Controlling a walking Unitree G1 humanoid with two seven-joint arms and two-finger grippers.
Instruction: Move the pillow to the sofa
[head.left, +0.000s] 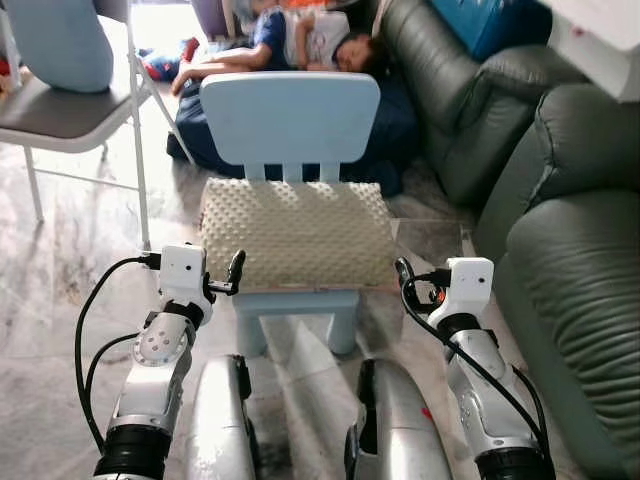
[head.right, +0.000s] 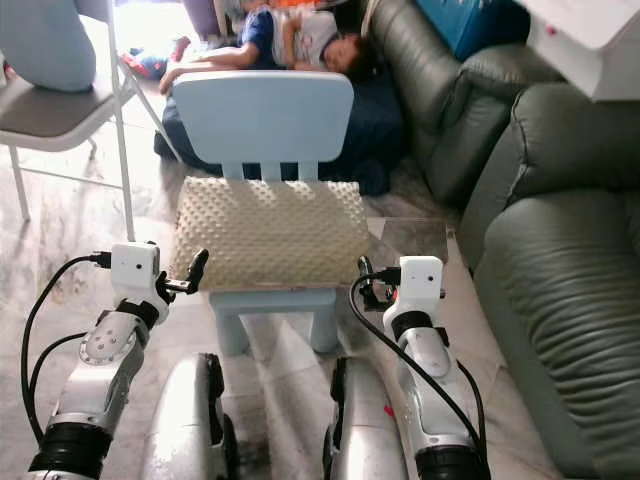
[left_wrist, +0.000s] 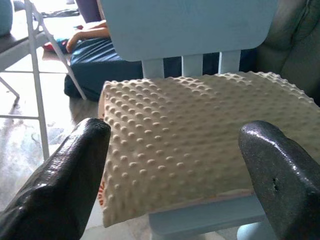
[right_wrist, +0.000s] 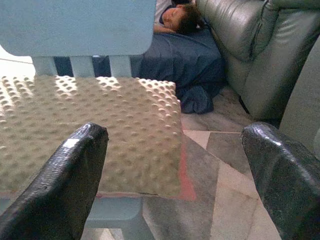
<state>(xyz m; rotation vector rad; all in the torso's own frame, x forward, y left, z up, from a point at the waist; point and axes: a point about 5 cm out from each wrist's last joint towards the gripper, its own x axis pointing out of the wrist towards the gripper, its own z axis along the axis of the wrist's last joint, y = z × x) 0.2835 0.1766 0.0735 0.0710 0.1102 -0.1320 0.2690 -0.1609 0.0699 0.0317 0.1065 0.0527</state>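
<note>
Pillow (head.left: 296, 232), beige and covered in small raised bumps, lies flat on the seat of a small pale blue child's chair (head.left: 289, 116), its back edge against the slats of the chair's backrest and its front edge level with the front of the seat. A dark green leather sofa (head.left: 560, 200) stands to the robot's right, well apart from the chair across a strip of marble floor (head.left: 60, 290). Behind the chair a person (head.left: 300, 40) lies on dark blue bedding on the floor, beside the sofa's far end. On the robot's left a folding chair (head.left: 60, 110) carries a light blue cushion (head.left: 60, 40).

Both arms are raised and bent forward, one on each side of the small chair. The left gripper (head.left: 236, 268) hovers just beside the pillow's front left corner, its two black fingers (left_wrist: 60, 185) spread wide with the pillow's corner seen between them, holding nothing. The right gripper (head.left: 404, 274) hovers near the front right corner, apart from the pillow; its fingers (right_wrist: 55, 185) are likewise spread wide and hold nothing, with the pillow's right edge and bare floor between them.
</note>
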